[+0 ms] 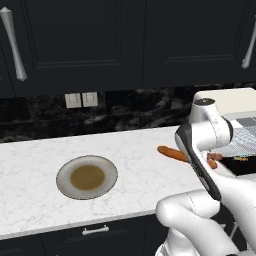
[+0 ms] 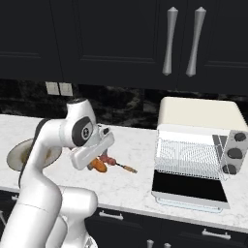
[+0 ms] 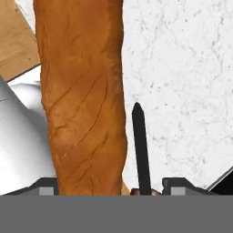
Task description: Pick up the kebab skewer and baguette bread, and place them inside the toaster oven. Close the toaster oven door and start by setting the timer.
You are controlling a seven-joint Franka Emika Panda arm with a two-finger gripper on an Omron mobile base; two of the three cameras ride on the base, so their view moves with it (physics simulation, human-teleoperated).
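The orange-brown baguette bread lies on the white marble counter, just left of my forearm. The kebab skewer rests beside it, its wooden handle pointing toward the toaster oven. My gripper is open and hangs low over both. In the hand view the baguette bread and the dark stick of the kebab skewer lie between the fingertips, with a gap on the stick's side. The toaster oven door is folded down flat, baring the wire rack.
A grey plate with a brown centre sits on the counter to the left. Three knobs run down the oven's right side. Dark wall cabinets with silver handles hang overhead. The counter's front edge is close.
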